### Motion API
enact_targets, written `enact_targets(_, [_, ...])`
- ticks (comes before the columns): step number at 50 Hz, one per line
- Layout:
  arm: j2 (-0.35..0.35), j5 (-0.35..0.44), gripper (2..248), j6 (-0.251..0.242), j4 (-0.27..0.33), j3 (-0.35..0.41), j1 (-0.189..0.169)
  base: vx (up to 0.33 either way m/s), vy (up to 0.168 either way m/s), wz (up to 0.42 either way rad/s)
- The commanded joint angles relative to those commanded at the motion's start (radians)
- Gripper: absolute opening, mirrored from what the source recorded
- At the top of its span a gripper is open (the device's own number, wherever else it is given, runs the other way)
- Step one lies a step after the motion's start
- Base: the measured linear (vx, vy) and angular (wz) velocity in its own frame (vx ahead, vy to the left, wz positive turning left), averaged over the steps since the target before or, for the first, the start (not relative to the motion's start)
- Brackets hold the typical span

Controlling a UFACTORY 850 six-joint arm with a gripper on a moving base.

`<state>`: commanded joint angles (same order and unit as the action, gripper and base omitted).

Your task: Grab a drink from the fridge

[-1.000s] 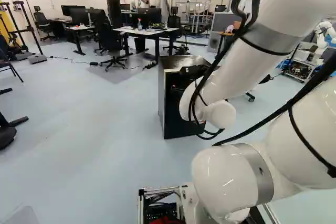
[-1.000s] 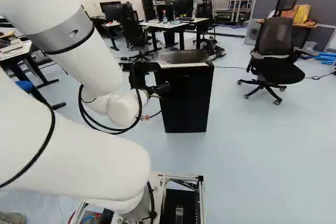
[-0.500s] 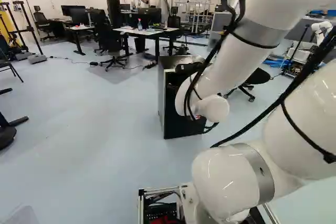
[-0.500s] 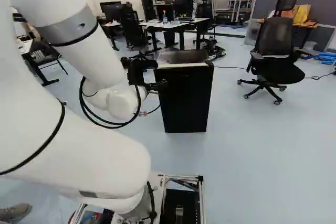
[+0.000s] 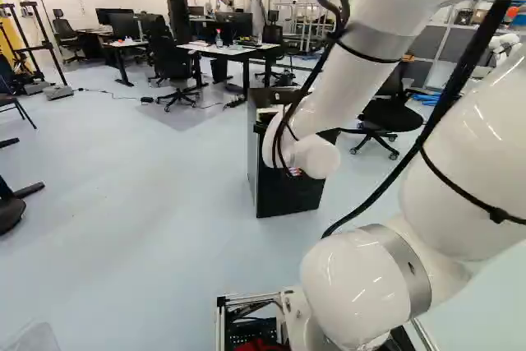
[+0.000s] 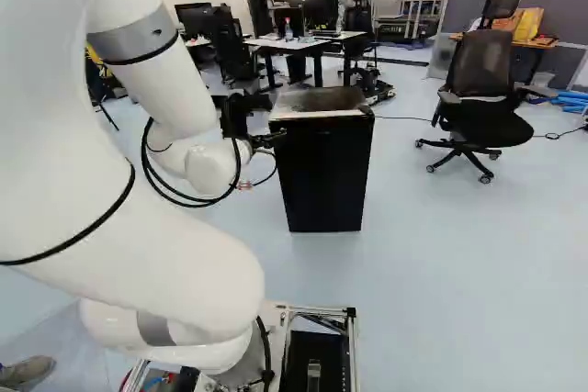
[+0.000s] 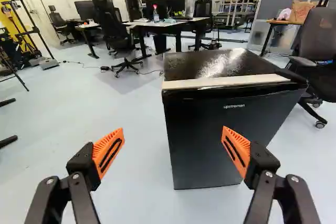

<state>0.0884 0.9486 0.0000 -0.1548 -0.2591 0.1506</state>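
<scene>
- Fridge: small black unit upright on the floor, front door closed. A pale strip runs along the front edge of its dark top (strong glare on that top in the wrist view).
- Gripper: in the right base view, level with the upper part of the fridge, near its left edge; contact cannot be judged from there.
- Wrist view of the gripper: two fingers spread well apart, nothing between the orange pads. Fridge lies ahead; one finger overlaps its front in the view, the other is seen against floor.
- Arm: white, reaching forward from the base, black cables looped along it. In the left base view its wrist hides part of the fridge.
- Office chair: black, on castors, at the right of the right base view, apart from the fridge.
- Background: white-topped desk beyond the fridge, with a spray bottle on it.
</scene>
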Motion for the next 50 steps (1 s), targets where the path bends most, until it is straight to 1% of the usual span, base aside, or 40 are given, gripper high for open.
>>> enact_targets(19, [-0.079, 0.001, 247, 0.000, -0.078, -0.078, 0.057, 0.000, 0.000, 0.000])
enact_targets(34, [-0.140, 0.019, 247, 0.000, -0.133, -0.140, 0.099, 0.000, 0.000, 0.000])
enact_targets(50, [-0.182, 0.045, 247, 0.000, -0.191, -0.185, 0.145, 0.000, 0.000, 0.000])
